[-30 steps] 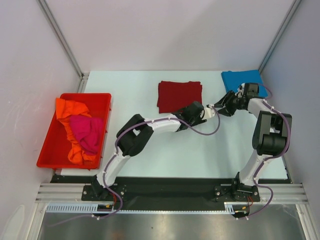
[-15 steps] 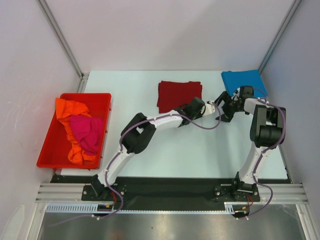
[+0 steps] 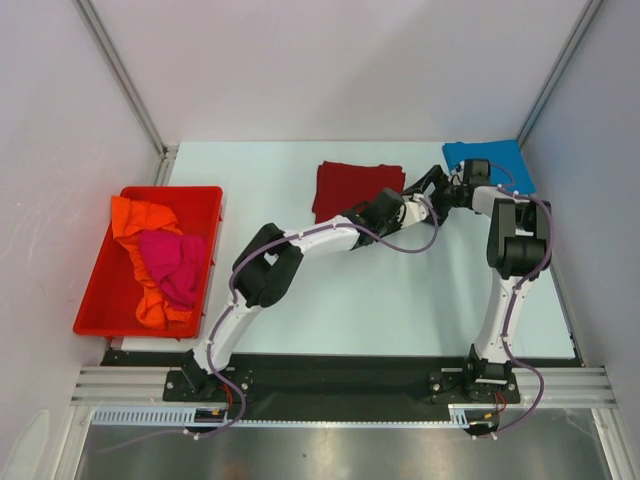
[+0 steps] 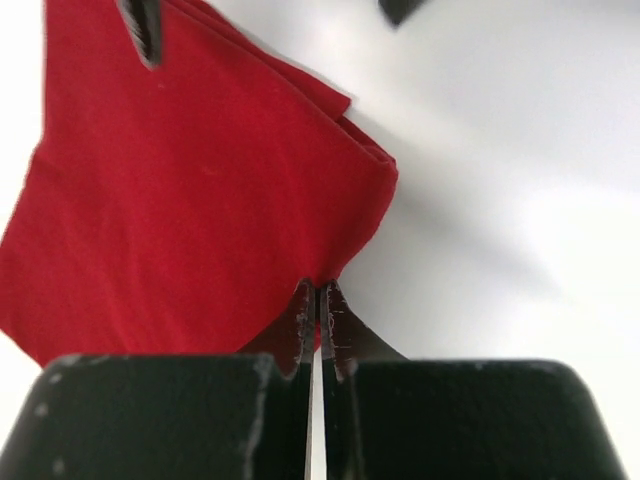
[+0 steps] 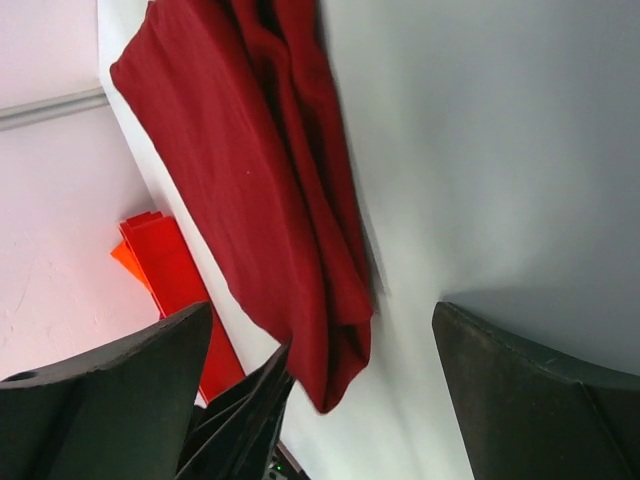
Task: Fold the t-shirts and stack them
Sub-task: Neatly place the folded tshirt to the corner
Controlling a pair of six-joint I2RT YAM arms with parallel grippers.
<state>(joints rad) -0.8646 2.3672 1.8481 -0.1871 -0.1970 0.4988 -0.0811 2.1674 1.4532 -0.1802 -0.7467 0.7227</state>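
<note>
The left gripper (image 4: 318, 300) is clamped on the red tee (image 3: 352, 188), its two jaws pressed together on the cloth's near edge, close to the tee's near right corner. The tee lies folded flat at the middle of the bench's (image 3: 400, 290) far edge. The wrist view shows at least two layers along its right side.

The right gripper (image 3: 425, 188) stands wide open and holds nothing. It sits just beside the tee's right edge, facing left across it. From the left wrist, one of its fingers (image 4: 141, 30) shows over the red cloth and the other over bare bench, so the jaws straddle the tee's far right edge. Whether either finger touches the cloth cannot be told. The two grippers are close together at the tee's right side.

The blue tee (image 3: 495, 158) lies folded in the far right corner, well clear of the red one. From above, the right arm's wrist covers its near left corner.

At the left edge stands the bin (image 3: 95, 290), holding two unfolded tees. The orange tee (image 3: 138, 216) is spread along its length and the pink tee (image 3: 176, 266) is bunched on top of it, toward the bin's right wall.
</note>
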